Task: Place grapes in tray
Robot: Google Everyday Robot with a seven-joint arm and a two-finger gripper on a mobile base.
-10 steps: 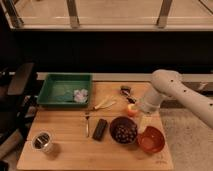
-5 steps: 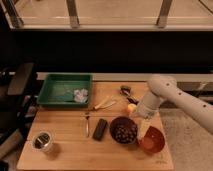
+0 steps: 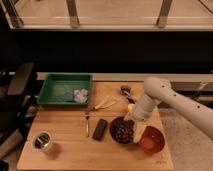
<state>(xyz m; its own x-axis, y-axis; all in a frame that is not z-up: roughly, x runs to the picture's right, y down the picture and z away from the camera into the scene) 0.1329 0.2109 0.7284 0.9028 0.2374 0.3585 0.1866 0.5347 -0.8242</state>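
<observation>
Camera view | gripper released, just above grapes in bowl | tray well apart

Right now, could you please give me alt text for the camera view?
The robot's white arm reaches in from the frame's right, its open hand poised at the dark bowl holding the grapes. The green tray sits at the far left of the wooden table.

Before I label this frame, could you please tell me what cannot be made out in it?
Camera view only:
- Gripper: by the dark bowl, largely hidden by the wrist of the arm; contact with the grapes unclear.
- White items in the tray: too blurred to identify.
- Small dark object left of the arm: too small to name.
- Arm: cut off by the right edge.
</observation>
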